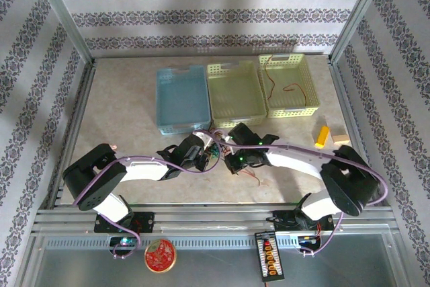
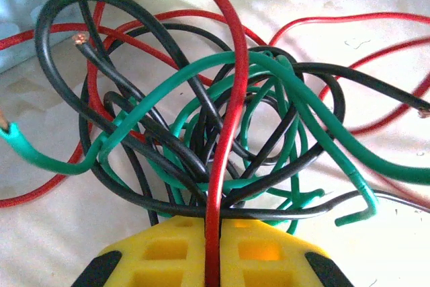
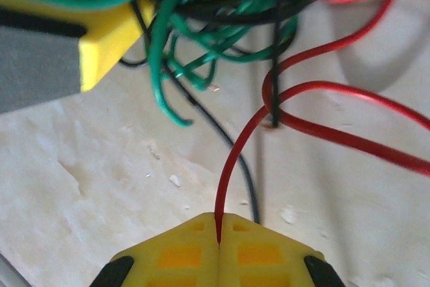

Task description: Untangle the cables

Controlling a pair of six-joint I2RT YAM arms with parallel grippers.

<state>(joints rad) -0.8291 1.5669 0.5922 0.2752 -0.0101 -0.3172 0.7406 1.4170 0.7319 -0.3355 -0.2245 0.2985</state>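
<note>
The cables are a knot [image 2: 228, 132] of red, black and green wires lying on the table between the two arms, seen from above as a small tangle [image 1: 213, 147]. My left gripper [image 2: 213, 223] is shut on a thick red cable [image 2: 225, 99] that rises from its yellow fingers [image 2: 168, 253] through the knot. My right gripper [image 3: 218, 223] is shut on a thin red cable [image 3: 232, 166] that curves up towards the knot [image 3: 228, 25]. From above, the left gripper [image 1: 203, 154] and right gripper [image 1: 230, 159] sit on either side of the tangle.
Three baskets stand at the back: blue [image 1: 181, 120], pale green [image 1: 235, 115] and yellow [image 1: 290, 111], the yellow one holding a red cable [image 1: 269, 75]. A yellow block [image 1: 322, 136] and a wooden block [image 1: 340, 136] lie to the right. The left finger [image 3: 111, 31] is close to the right camera.
</note>
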